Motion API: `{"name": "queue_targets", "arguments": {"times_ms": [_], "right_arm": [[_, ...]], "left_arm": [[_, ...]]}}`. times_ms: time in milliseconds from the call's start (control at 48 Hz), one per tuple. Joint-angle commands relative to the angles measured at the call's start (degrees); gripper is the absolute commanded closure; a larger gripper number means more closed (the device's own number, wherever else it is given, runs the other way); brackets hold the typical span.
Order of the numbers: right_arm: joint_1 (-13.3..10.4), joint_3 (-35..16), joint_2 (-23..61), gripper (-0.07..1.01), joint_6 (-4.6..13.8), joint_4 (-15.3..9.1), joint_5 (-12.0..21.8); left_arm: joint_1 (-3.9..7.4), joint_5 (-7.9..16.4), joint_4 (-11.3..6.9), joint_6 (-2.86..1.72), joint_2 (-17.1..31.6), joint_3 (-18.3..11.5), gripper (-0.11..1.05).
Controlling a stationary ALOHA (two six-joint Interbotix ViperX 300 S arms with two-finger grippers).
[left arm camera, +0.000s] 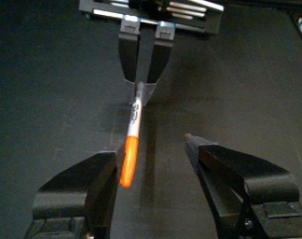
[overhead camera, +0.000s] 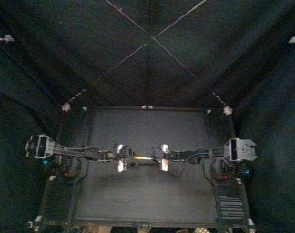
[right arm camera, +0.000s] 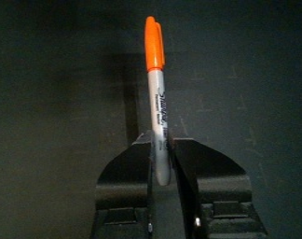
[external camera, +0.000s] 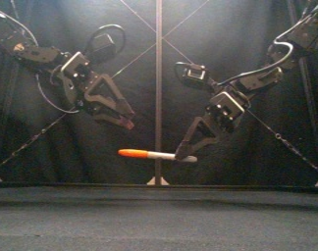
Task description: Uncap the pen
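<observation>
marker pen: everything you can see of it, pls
The marker pen is slim, plastic-looking: grey barrel with dark print, orange cap still on. It hangs level in the air above the table. The right gripper is shut on the barrel's end; the capped end points toward the left gripper, whose jaws stand open close above the cap, not gripping it.

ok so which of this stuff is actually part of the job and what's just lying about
Part of the job: pen, held in the air by the right gripper; its orange cap; left gripper, open near the cap.
Just there: table, with nothing loose seen on it.
</observation>
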Motion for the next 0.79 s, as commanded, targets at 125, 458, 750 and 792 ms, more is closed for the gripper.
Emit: {"name": "queue_targets", "arguments": {"times_ms": [125, 458, 750, 792], "right_arm": [[1.0, -1.5, -2.4, 0.46, 0.0, -0.2, -0.3], [1.8, -1.9, -3.2, 0.46, 0.0, -0.2, -0.3], [1.9, -1.8, -3.2, 0.46, 0.09, -0.2, -0.3], [1.9, -1.7, -3.2, 0.46, 0.09, -0.2, -0.3]], "left_arm": [[0.35, 3.5, 0.79, 0.0, 1.9, -2.1, 0.05], [1.41, 4.3, 0.79, 0.0, 5.2, -3.8, 0.08], [1.67, 4.9, 2.02, 0.09, 6.5, -4.7, 0.3], [1.67, 5.2, 2.2, 0.09, 6.5, -4.7, 0.35]]}}
